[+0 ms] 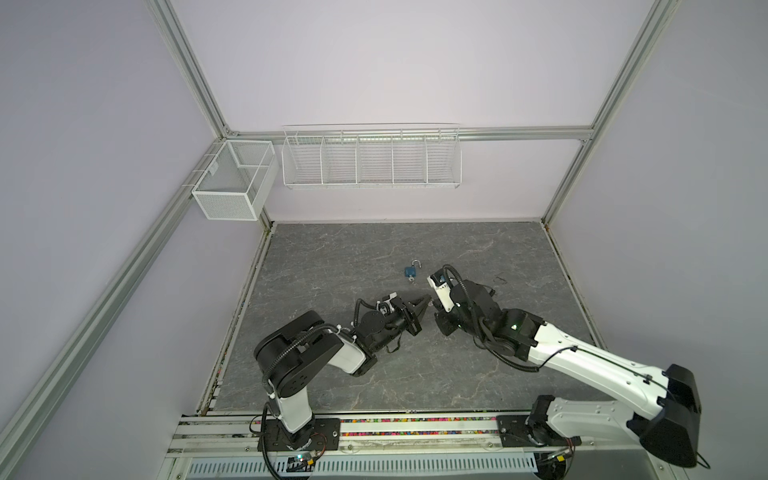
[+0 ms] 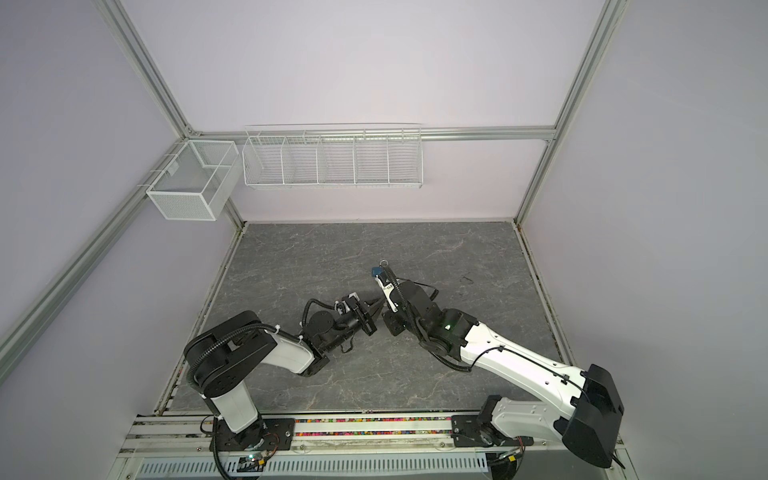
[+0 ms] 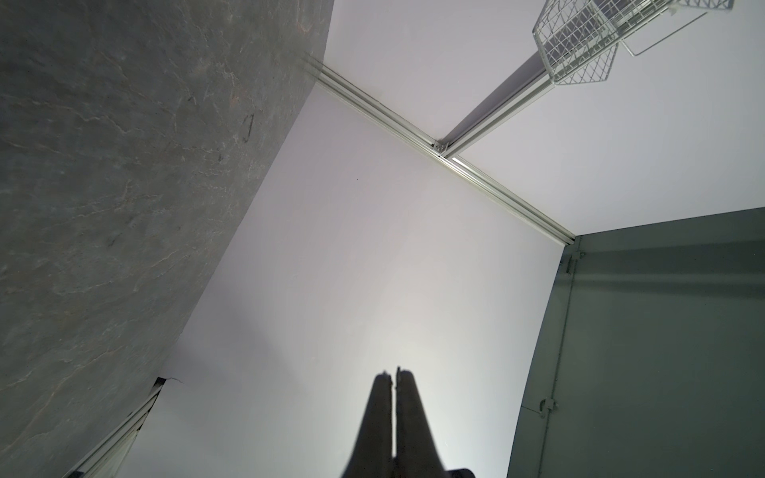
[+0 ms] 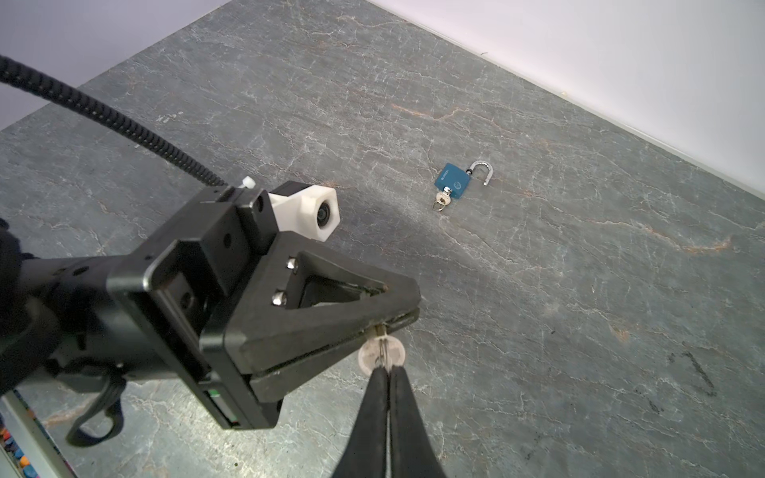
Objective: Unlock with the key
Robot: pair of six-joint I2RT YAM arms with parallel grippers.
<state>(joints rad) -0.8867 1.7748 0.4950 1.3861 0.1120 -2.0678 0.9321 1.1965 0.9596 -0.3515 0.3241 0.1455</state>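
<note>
Key (image 4: 381,355) pinched over the tabletop (image 4: 579,289): right jaws clamped tight on its head, left jaws closed on its blade. Padlock (image 4: 453,184) lies well apart, shackle open, second key (image 4: 443,201) in it.

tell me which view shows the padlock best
The right wrist view: the padlock lies in clear sight, shackle swung open. In both top views it is tiny. The left wrist view misses it.
</note>
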